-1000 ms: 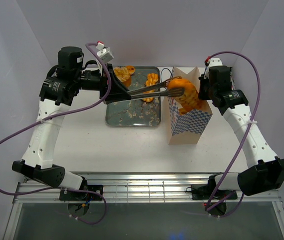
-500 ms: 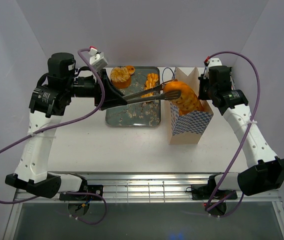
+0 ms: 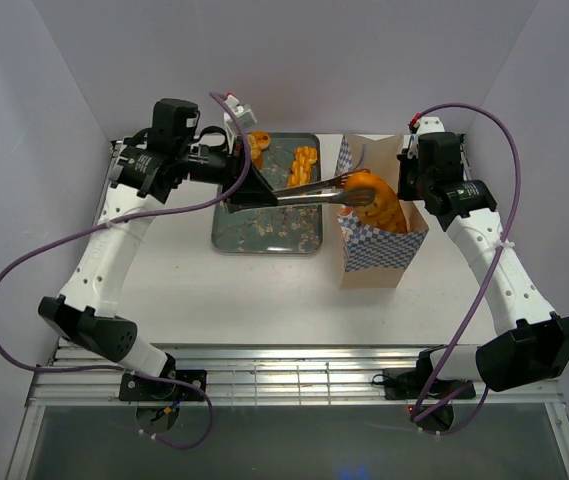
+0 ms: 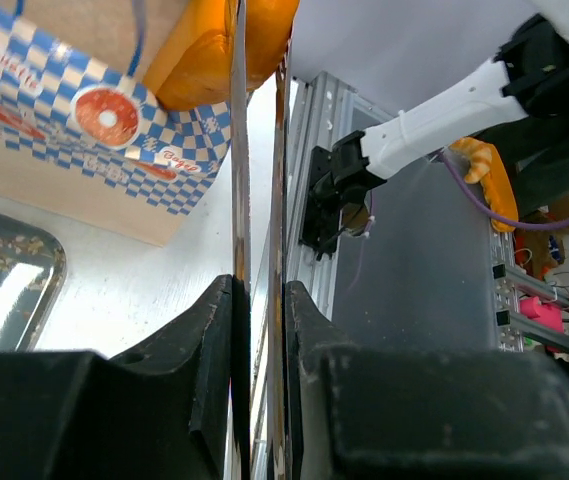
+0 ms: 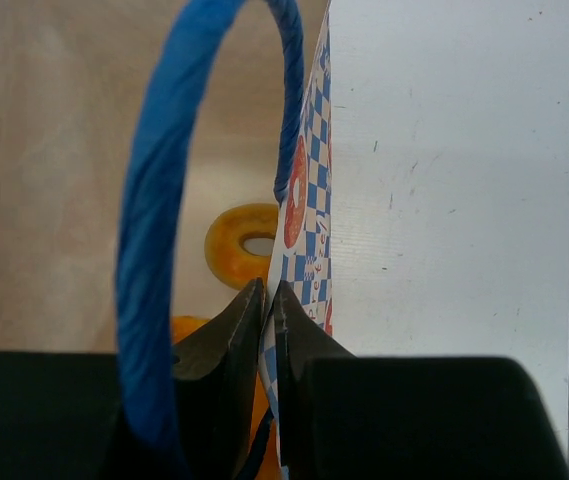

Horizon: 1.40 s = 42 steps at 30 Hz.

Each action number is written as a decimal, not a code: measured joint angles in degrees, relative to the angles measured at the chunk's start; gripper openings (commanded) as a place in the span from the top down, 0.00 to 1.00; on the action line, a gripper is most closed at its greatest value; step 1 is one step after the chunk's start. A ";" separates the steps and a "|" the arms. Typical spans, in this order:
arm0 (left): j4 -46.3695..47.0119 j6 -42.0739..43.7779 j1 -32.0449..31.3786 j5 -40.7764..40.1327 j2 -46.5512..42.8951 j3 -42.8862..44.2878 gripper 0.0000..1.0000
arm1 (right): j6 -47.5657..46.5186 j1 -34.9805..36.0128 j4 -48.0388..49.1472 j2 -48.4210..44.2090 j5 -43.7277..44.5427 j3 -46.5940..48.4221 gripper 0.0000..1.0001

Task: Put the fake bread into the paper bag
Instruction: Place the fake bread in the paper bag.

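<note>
My left gripper (image 3: pixel 256 190) (image 4: pixel 261 292) is shut on a pair of metal tongs (image 3: pixel 309 186) (image 4: pixel 238 150). The tongs' tips clamp the upper end of the long orange baguette (image 3: pixel 376 200) (image 4: pixel 199 60). The baguette slants down into the open mouth of the paper bag (image 3: pixel 379 248) (image 4: pixel 74 115). My right gripper (image 3: pixel 405 182) (image 5: pixel 269 292) is shut on the bag's checkered right wall (image 5: pixel 309 225). A ring donut (image 5: pixel 244 243) lies on the bag's floor. Three more pastries (image 3: pixel 305 159) (image 3: pixel 257 146) lie on the tray.
The grey blossom-patterned tray (image 3: pixel 264 232) (image 4: pixel 4 285) lies left of the bag. The bag's blue cord handle (image 5: pixel 154 210) loops just left of my right fingers. White walls close in behind and on both sides, and a metal rail runs along the near edge.
The left arm has swung right and its wrist has come over the tray. The tongs have carried the baguette slightly right and lower into the bag's mouth. The right arm has not moved.
</note>
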 measured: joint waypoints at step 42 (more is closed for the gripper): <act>4.72 -6.47 -9.18 -18.45 7.78 7.56 0.75 | 0.87 -0.04 1.53 0.00 0.04 -0.74 0.85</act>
